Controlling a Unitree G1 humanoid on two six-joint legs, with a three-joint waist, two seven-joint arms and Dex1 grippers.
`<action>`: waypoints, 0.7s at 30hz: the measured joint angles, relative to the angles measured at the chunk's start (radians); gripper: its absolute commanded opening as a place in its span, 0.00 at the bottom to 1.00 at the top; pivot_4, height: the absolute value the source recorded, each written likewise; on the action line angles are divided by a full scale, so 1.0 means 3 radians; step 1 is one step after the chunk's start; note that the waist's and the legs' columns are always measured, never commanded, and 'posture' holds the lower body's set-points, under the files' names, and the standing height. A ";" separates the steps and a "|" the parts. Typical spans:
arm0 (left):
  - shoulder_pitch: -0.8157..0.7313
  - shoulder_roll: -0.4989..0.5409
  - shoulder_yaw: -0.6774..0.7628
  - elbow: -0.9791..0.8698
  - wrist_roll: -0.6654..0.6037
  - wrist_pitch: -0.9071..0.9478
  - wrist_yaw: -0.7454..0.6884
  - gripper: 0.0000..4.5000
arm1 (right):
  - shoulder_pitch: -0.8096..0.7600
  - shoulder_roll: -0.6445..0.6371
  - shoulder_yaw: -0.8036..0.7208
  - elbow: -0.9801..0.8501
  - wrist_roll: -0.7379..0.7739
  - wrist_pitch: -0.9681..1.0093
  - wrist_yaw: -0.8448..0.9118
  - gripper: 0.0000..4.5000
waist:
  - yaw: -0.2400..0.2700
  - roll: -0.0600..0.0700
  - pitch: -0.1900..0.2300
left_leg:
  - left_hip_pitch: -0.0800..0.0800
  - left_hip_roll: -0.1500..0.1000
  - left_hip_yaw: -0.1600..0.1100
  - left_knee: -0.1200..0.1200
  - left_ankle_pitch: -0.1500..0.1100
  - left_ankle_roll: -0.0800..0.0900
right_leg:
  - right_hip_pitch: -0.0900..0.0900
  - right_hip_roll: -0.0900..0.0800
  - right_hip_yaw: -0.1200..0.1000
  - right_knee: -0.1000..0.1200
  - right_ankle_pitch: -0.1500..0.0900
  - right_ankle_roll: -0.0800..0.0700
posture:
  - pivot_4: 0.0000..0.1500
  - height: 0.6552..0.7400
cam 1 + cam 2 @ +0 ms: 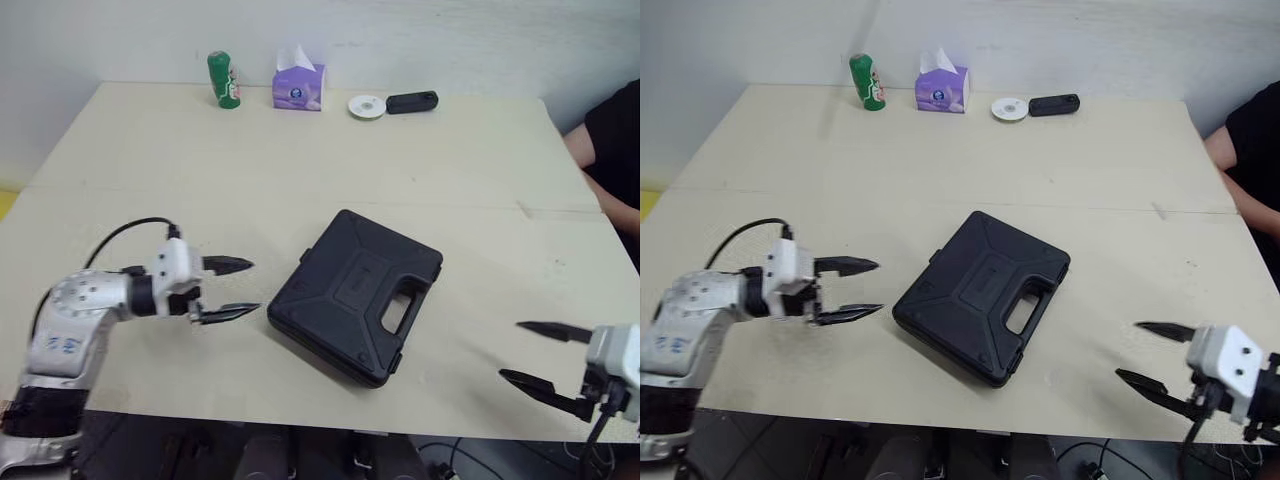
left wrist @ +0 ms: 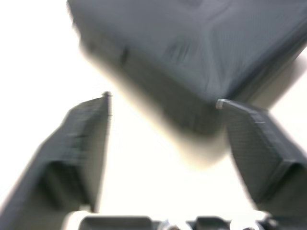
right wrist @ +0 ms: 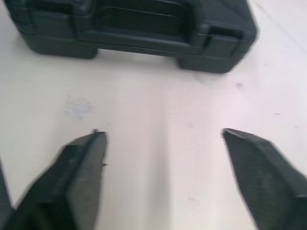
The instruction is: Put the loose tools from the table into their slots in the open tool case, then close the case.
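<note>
Case (image 1: 355,295) lies flat mid-table, lid down on the base, turned diagonal. The handle (image 1: 400,312) edge faces the near right side.

Handling, my read: hard moulded plastic, stiff, won't flex or crush. Probably hefty if the tools are inside, so weight sits low and it should slide on the table (image 1: 200,170) rather than tip. The lid is ribbed and not very slick, but too wide for either gripper to span. Best hold is the handle slot, one finger through and one outside. If the lid isn't fully seated, press down on it close to the handle edge. Can't tell whether it's latched.

Left gripper (image 1: 254,286): fingers spread, holding nothing, just beside the case's left corner, tips pointing at it.
Right gripper (image 1: 511,350): fingers spread wide, holding nothing, near the front edge to the right, apart from the case and facing the handle side.

Count: 1 case, 1 handle, 2 grippers. Along the far edge: 1 green can (image 1: 224,80), 1 tissue box (image 1: 298,88), 1 white disc (image 1: 367,106), 1 black device (image 1: 412,102). One person's arm (image 1: 610,150) is at the right edge.

Judging by the shut lid, the task looks about done.
</note>
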 measured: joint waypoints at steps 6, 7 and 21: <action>0.0551 0.0263 0.0676 0.0457 0.0125 -0.0172 0.0124 0.99 | -0.0334 -0.0269 -0.0150 0.0487 -0.0073 -0.0125 0.0116 1.00 | -0.0003 -0.0002 0.0017 | -0.0003 0.0001 0.0001 -0.0003 -0.0001 -0.0001 | -0.0012 -0.0003 0.0003 0.0006 -0.0001 -0.0003 | 1.00 1.00; 0.0605 0.0298 0.0760 0.0510 0.0158 -0.0196 0.0162 0.99 | -0.0401 -0.0327 -0.0166 0.0581 -0.0082 -0.0141 0.0130 1.00 | -0.0004 -0.0001 0.0018 | -0.0003 0.0001 0.0002 -0.0003 -0.0001 -0.0001 | -0.0013 -0.0003 0.0005 0.0007 -0.0001 -0.0003 | 1.00 1.00; 0.0314 0.0387 0.1023 0.1373 0.0303 -0.0564 0.0339 0.99 | -0.1288 -0.0649 0.0083 0.1672 -0.0399 -0.0559 0.0168 1.00 | -0.0017 -0.0001 0.0019 | -0.0005 -0.0001 0.0022 0.0002 0.0005 -0.0010 | -0.0028 -0.0003 0.0009 0.0041 -0.0001 -0.0003 | 1.00 1.00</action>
